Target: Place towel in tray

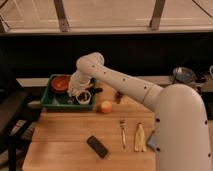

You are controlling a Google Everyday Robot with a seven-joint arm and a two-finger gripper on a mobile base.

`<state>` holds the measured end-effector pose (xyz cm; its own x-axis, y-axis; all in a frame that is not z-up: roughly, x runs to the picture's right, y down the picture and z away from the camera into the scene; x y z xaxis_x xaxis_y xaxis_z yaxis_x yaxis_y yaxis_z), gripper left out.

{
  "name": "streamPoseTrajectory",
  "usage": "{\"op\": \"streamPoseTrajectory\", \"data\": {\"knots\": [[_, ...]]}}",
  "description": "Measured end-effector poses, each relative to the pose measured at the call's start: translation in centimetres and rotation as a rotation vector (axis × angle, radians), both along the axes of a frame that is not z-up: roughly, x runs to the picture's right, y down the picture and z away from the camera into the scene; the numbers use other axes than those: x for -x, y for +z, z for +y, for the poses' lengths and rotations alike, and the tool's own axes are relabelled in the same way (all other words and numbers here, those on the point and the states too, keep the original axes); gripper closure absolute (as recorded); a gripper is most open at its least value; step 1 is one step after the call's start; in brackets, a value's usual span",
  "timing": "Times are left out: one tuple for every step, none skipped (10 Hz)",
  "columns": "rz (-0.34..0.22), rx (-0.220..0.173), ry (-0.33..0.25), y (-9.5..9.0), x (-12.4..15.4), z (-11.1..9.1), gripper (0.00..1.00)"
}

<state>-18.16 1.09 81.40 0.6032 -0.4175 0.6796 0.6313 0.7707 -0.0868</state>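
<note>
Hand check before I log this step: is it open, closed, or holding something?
Hand: over the right end of the tray; open or closed cannot be told, and no held item is visible.

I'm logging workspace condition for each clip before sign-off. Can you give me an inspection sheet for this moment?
Surface: wooden table, level, no spills seen.
Job's things: green tray at the table's back left, holding a red bowl; the towel cannot be made out for certain.
Clutter: round yellow fruit, fork, pale strip, black bar, blue block partly hidden by the robot's body.
Grippers: hand low over the tray's right end.
Cables: nothing seen.
Surroundings: dark chair at left, metal pot at right.
</note>
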Motion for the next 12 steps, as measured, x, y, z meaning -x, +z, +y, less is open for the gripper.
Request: {"op": "streamPoseTrajectory", "data": {"knots": [[-0.01,-0.009,-0.018,0.0,0.9,-0.5,0.67],[-0.023,-0.016,-0.032,0.1,1.7,-0.9,0.57],[-0.033,-0.021,-0.045,0.1,2.4,-1.2,0.48],[-0.052,-0.019,-0.048,0.4,3.1,-1.6,0.35],[-0.063,-0.012,-0.044,0.7,3.3,-1.6,0.3],[-0.075,-0.004,-0.034,0.9,3.4,-1.7,0.28],[-0.083,0.004,-0.028,1.2,3.5,-1.8,0.28],[-0.093,0.015,-0.025,1.5,3.9,-1.7,0.28],[-0.094,0.025,-0.022,1.8,4.0,-1.5,0.28],[-0.091,0.038,-0.02,2.2,3.7,-1.1,0.28],[-0.08,0.045,-0.018,2.3,3.3,-0.8,0.28],[-0.057,0.036,-0.019,2.0,2.7,-0.8,0.28]]}}
